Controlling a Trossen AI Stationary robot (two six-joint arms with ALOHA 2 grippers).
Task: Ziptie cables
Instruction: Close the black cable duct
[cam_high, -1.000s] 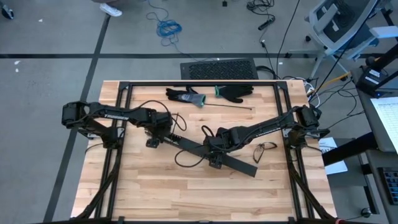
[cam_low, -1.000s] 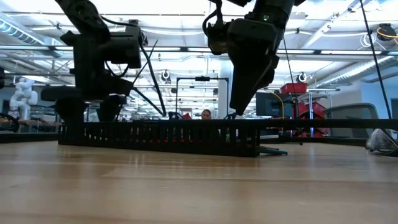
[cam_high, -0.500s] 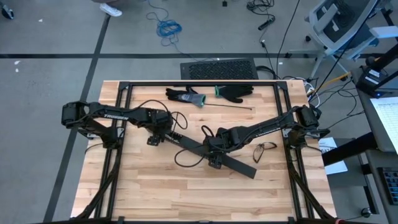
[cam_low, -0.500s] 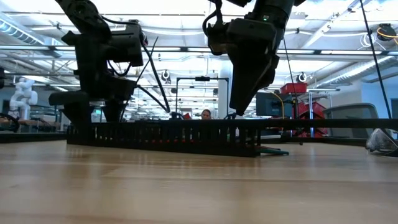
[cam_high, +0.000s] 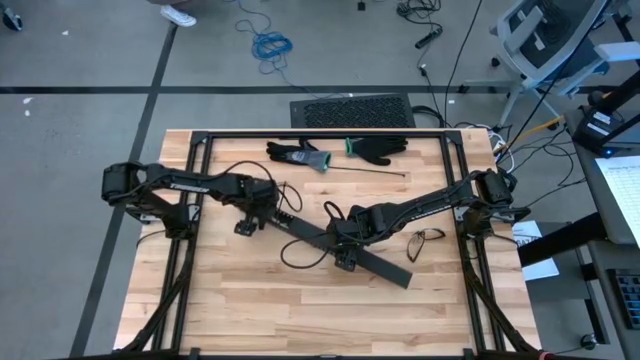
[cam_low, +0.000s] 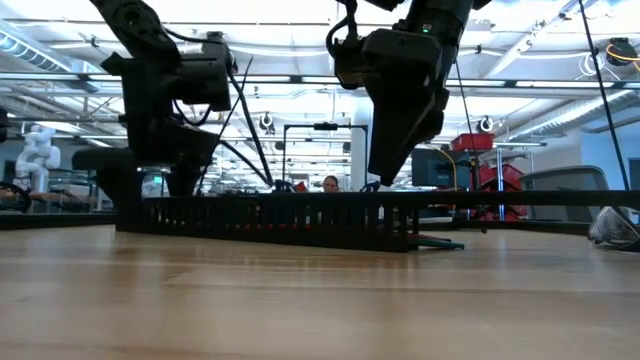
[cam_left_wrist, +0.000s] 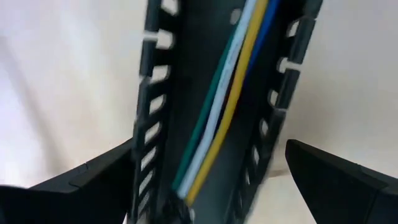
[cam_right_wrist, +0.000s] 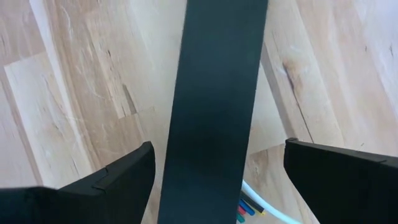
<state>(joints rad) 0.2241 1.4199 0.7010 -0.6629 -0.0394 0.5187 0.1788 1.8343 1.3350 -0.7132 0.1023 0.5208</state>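
Observation:
A long black slotted duct (cam_high: 385, 267) lies slantwise on the table. The cables (cam_left_wrist: 219, 115), green, pale, yellow and blue wires, run along its inside, and their ends (cam_right_wrist: 246, 208) stick out beside the duct's flat covered stretch (cam_right_wrist: 214, 106). My left gripper (cam_high: 251, 217) is open over the duct's left end, with one finger on each side of it (cam_left_wrist: 208, 180). My right gripper (cam_high: 345, 250) is open above the duct's middle. Its fingers stand clear on either side (cam_right_wrist: 217, 180). My left gripper comes from above, pointing down, and straddles the duct's left end across its length. One finger (cam_left_wrist: 106, 174) stands right against the slotted wall (cam_left_wrist: 144, 149). I cannot tell whether the other finger touches. The duct rests on the table.
Two dark gloves (cam_high: 300, 155) (cam_high: 380, 148) and a thin zip tie (cam_high: 366, 173) lie near the far edge. A pair of glasses (cam_high: 428, 238) sits to the right, and a loose black cord (cam_high: 298, 256) loops near the duct. A black frame rail (cam_high: 195, 200) borders the table.
My left gripper has moved a little toward the table's right. The duct's left end has slid the same way, while its right end has hardly shifted.

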